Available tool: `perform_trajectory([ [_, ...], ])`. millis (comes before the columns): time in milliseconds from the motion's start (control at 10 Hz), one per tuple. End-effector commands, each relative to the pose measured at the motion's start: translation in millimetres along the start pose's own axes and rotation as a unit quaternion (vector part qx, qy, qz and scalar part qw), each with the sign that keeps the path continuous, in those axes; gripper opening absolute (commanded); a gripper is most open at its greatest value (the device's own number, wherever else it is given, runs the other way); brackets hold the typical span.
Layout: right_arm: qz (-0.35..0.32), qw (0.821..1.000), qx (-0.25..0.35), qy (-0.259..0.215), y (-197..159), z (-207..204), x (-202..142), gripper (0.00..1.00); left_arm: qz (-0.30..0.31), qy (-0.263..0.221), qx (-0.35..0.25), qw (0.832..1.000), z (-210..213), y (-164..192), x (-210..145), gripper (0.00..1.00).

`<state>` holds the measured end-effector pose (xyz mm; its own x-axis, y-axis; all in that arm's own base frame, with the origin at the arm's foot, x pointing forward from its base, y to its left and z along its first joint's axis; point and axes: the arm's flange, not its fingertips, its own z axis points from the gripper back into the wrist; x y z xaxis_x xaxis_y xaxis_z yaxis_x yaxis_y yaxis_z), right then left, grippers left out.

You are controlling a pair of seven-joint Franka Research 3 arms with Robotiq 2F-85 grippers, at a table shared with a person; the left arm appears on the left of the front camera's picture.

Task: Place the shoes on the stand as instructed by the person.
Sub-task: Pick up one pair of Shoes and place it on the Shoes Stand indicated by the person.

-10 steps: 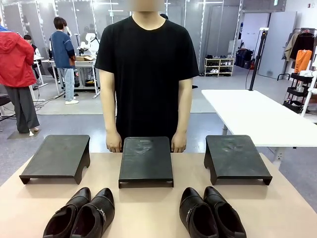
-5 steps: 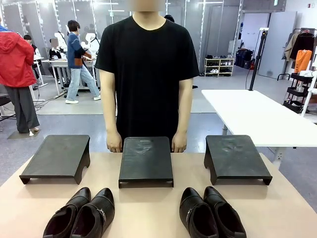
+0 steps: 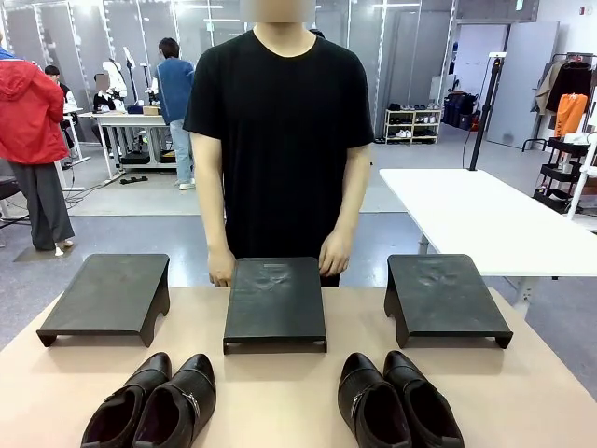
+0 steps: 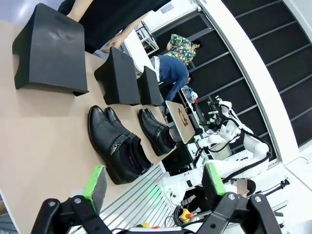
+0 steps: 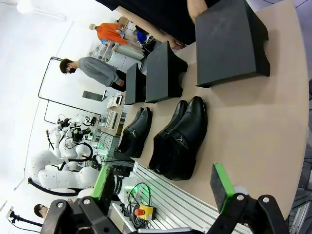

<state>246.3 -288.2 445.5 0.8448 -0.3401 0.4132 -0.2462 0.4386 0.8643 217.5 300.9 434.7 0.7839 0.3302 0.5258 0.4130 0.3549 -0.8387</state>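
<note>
Two pairs of black shoes on the near part of the table (image 3: 280, 392): left pair (image 3: 154, 403) and right pair (image 3: 399, 403), well apart. Behind them, three stands in a row: left stand (image 3: 107, 297), middle stand (image 3: 275, 301), right stand (image 3: 443, 297). Person (image 3: 280, 140) behind the middle stand, hands (image 3: 220, 269) at its far corners. Left gripper (image 4: 153, 178) and right gripper (image 5: 162, 183) above the table, fingers spread apart, holding nothing.

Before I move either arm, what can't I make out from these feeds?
Front view: heels of the left pair and right pair, cut off by the bottom edge.
Front view: which stand the person wants; neither one hand nor the other points.
Left wrist view: right stand, partly hidden behind the middle stand.
</note>
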Motion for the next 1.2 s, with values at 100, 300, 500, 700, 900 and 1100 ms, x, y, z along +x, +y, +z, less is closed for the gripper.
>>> perform_trajectory([
  [100,0.001,1.0,0.0,0.0,1.5,0.6,0.3,1.0,-0.001,-0.001,-0.002,1.0,1.6,-0.5,-0.4,1.0],
  [300,0.001,1.0,0.0,0.0,1.5,0.6,0.3,1.0,-0.001,-0.001,-0.002,1.0,1.6,-0.5,-0.4,1.0],
  [500,0.001,1.0,0.0,0.0,1.5,0.6,0.3,1.0,-0.001,-0.001,-0.002,1.0,1.6,-0.5,-0.4,1.0],
  [700,0.001,1.0,0.0,0.0,1.5,0.6,0.3,1.0,-0.001,-0.001,-0.002,1.0,1.6,-0.5,-0.4,1.0],
  [900,0.001,1.0,0.0,0.0,1.5,0.6,0.3,1.0,-0.001,-0.001,-0.002,1.0,1.6,-0.5,-0.4,1.0],
  [1100,0.001,1.0,0.0,0.0,1.5,0.6,0.3,1.0,-0.001,-0.001,-0.002,1.0,1.6,-0.5,-0.4,1.0],
])
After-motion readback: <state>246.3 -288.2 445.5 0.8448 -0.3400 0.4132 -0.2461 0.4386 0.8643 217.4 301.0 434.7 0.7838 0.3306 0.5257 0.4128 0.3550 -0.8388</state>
